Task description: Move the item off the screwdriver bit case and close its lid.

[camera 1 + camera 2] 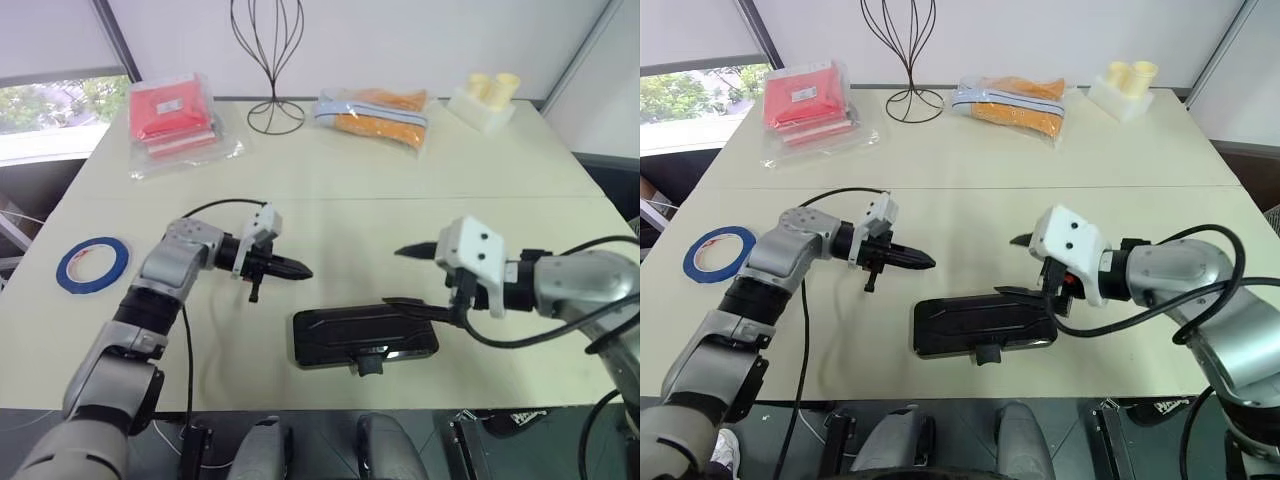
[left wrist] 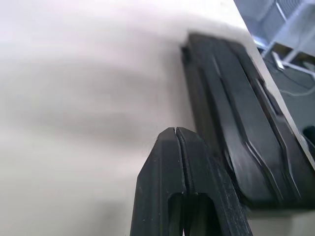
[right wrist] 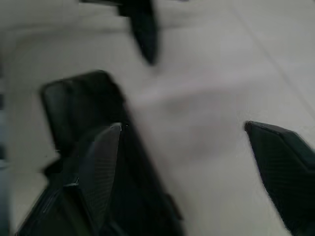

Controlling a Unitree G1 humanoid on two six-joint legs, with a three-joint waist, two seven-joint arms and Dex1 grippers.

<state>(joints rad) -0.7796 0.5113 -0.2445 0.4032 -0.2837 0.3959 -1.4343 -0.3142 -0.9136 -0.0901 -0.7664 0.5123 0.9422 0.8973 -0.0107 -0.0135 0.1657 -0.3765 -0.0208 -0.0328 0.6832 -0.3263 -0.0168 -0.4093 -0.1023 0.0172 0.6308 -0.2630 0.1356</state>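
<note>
Two grippers flank the screwdriver bit case [image 1: 365, 337], which lies glossy black and flat at the table's [image 1: 330, 190] six o'clock edge with nothing on it, its lid [image 1: 985, 322] apparently down, so I judge only latching remains. The left gripper [image 1: 300, 269], pinched tight and empty, hovers at the case's ten o'clock, while the right gripper [image 1: 418, 277] stands spread at three o'clock, holding nothing, one finger over the case's end; next it should press the lid home. On the pale table, blue tape [image 1: 93, 263] lies at nine o'clock, with packets and a wire stand toward twelve beneath a white wall.
</note>
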